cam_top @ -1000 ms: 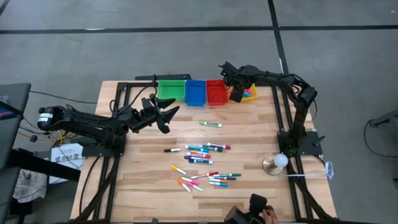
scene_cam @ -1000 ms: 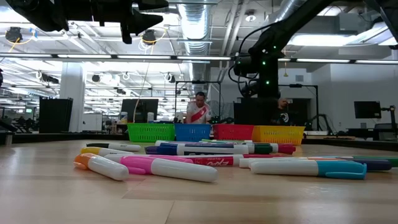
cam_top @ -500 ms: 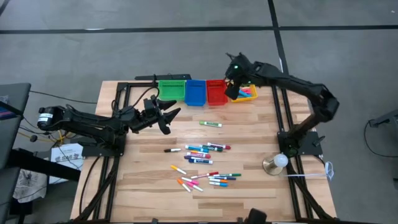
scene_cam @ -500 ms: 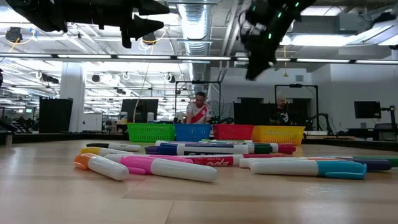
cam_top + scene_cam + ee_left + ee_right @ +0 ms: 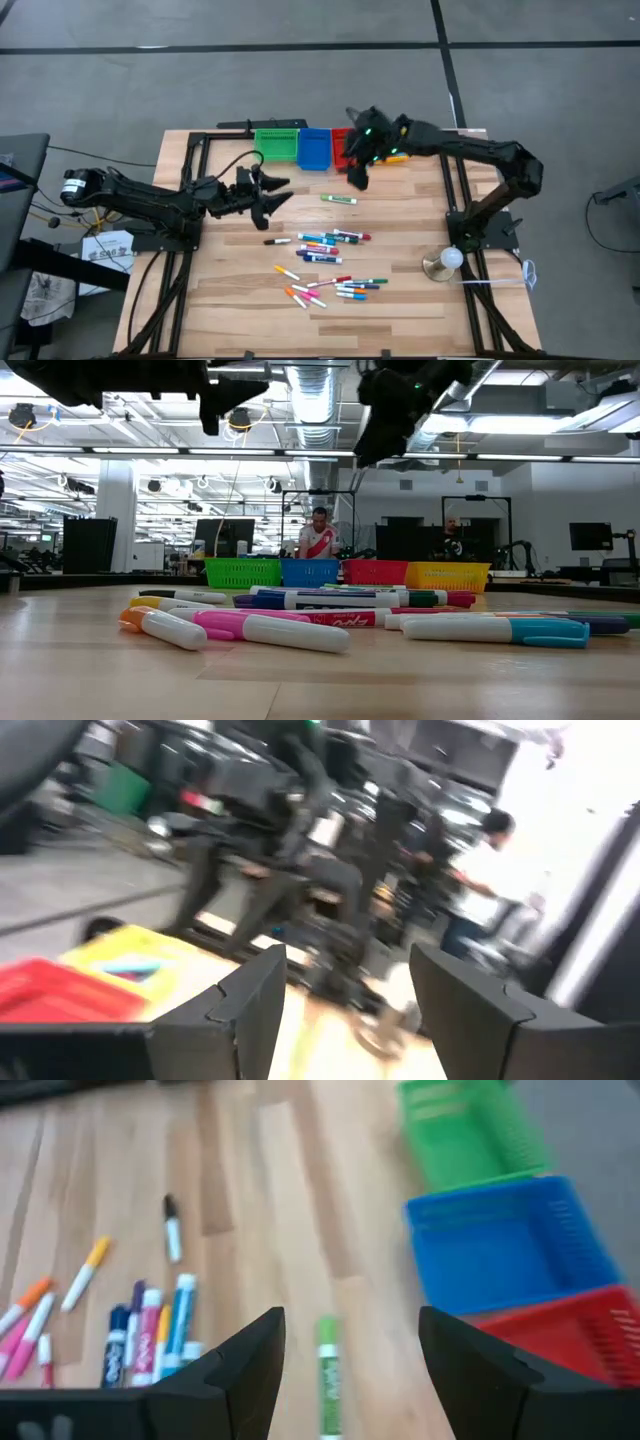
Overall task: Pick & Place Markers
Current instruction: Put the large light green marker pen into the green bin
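Many markers (image 5: pixel 326 243) lie loose on the wooden table in two clusters, the nearer one (image 5: pixel 330 289) mostly pink and orange. One green marker (image 5: pixel 338 199) lies alone in front of the bins and shows again as the green marker (image 5: pixel 327 1370). A black-capped one (image 5: pixel 277 241) lies to the left. My right gripper (image 5: pixel 355 172) hangs open and tipped down over the table between the red bin and the green marker, with nothing between its fingers (image 5: pixel 250 1350). My left gripper (image 5: pixel 274 192) hovers open and about level, left of the markers.
Green (image 5: pixel 276 146), blue (image 5: pixel 314 148), red (image 5: pixel 341 152) and yellow (image 5: pixel 402 152) bins stand in a row at the far edge; the right arm covers part of the last two. A round metal object (image 5: pixel 445 262) sits at the right. Black arm frames run along both sides.
My right gripper has left the yellow bin, risen, and swung toward the table's left and near side, past the red bin. It has tipped as it went and now hangs above the bare wood by the green marker. My left gripper has turned a little.
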You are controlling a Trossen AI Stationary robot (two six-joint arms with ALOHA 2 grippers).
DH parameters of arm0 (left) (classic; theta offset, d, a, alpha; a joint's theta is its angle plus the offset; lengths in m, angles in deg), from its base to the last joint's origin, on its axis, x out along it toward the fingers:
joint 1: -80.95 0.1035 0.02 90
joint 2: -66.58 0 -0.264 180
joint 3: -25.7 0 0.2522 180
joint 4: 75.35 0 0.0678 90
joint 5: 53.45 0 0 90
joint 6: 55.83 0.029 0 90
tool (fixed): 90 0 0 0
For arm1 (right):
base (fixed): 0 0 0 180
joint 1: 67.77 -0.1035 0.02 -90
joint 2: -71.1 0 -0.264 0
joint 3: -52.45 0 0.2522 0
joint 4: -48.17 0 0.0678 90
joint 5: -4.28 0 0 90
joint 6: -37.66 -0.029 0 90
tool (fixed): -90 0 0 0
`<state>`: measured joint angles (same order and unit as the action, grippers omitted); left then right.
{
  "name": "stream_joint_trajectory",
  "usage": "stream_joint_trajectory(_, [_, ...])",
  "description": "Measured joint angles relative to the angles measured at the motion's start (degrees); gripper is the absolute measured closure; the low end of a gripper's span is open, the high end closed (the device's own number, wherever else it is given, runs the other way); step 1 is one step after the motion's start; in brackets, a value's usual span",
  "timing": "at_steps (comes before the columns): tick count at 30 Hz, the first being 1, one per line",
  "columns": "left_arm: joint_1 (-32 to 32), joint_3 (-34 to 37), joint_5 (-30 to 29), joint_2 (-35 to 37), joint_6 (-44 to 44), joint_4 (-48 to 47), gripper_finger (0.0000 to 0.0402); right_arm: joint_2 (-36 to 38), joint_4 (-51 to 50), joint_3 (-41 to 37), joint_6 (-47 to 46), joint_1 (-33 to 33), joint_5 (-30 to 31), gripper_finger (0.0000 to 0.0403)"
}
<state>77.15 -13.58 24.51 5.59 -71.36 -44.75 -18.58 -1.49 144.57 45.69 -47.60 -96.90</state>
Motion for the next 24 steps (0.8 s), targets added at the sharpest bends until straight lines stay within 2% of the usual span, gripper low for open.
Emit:
stream_joint_trajectory(4, [0.57, 0.00, 7.48, 4.53, -2.57, -7.25, 0.0188, -4.59, 2.35, 0.00, -0.09, -3.84, 2.30, 0.0184])
stream_joint_trajectory(8, [0.31, 0.00, 8.95, 10.55, -4.36, -17.92, 0.0188, -9.21, 1.74, 0.01, -0.09, -5.99, 3.19, 0.0184])
stream_joint_trajectory(11, [-0.39, 0.00, 9.02, 13.35, -4.48, -21.86, 0.0188, -12.70, 1.56, 0.02, -0.54, -6.75, 3.63, 0.0184])
stream_joint_trajectory(20, [-2.57, 0.00, 10.16, 14.81, -4.35, -24.06, 0.0188, -21.44, -0.23, 0.00, -0.68, -7.16, 4.26, 0.0184])
stream_joint_trajectory(24, [-2.57, 0.00, 11.54, 14.90, -4.46, -24.48, 0.0188, -23.36, -1.55, -0.02, -1.10, -6.89, 8.07, 0.0185])
